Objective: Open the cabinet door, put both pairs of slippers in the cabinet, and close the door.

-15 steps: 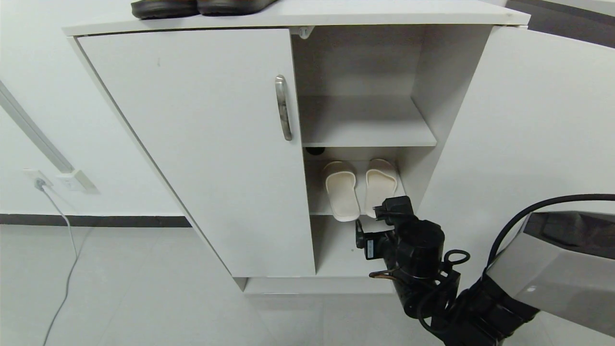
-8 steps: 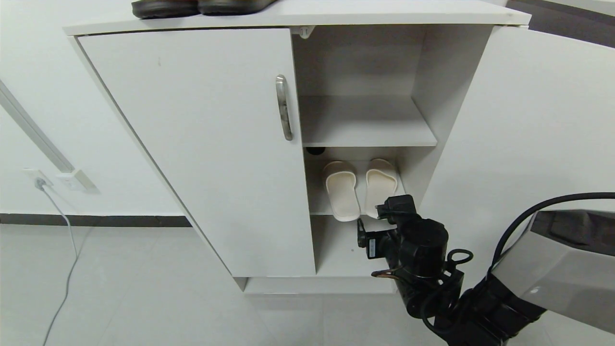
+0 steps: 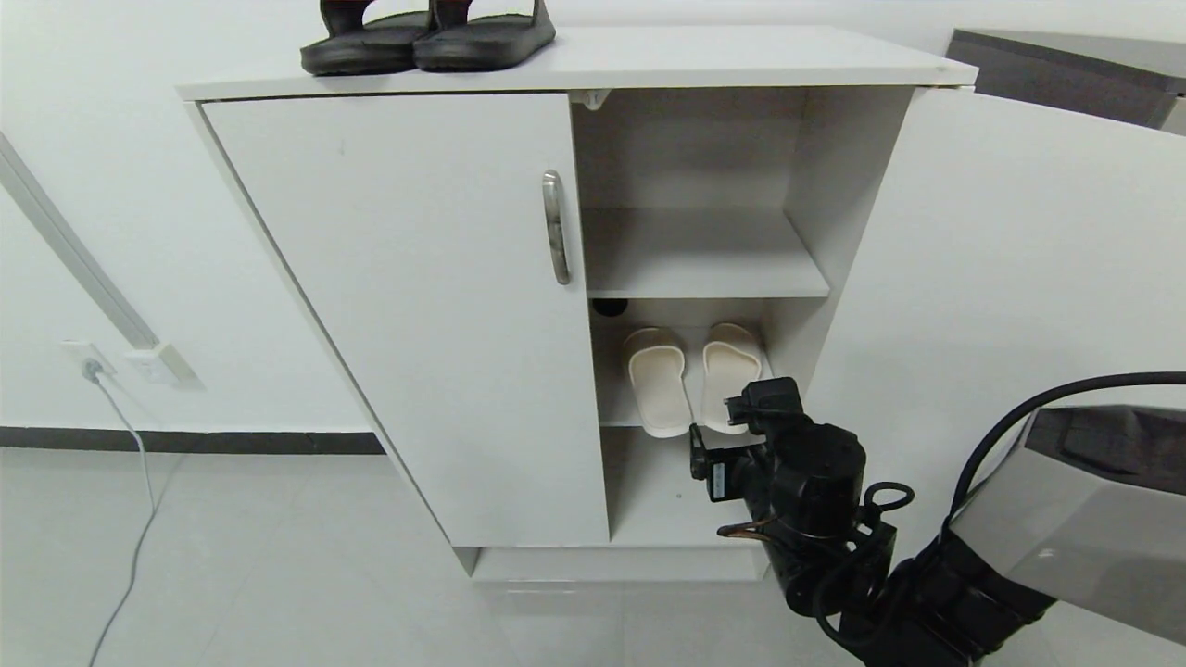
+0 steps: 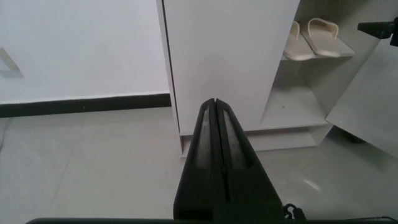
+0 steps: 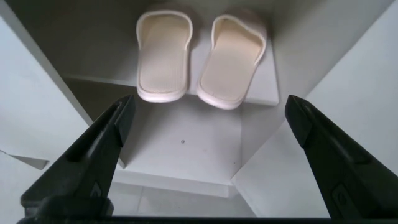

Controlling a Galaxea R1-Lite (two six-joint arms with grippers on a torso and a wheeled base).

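Atop cabinet (image 3: pixel 389 278), black slippers (image 3: pixel 431 42), cream slippers (image 3: pixel 690 375) shelved inside, right claw (image 5: pixel 209 109) spread empty, left claw (image 4: pixel 214 107) closed

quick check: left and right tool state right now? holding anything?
Left tool: closed, holding nothing.
Right tool: open, empty, facing the cream slippers in the cabinet.

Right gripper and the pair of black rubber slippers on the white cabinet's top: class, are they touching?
Apart. The head view shows the right gripper low by the cream slippers' shelf, the black rubber slippers high on the white cabinet top.
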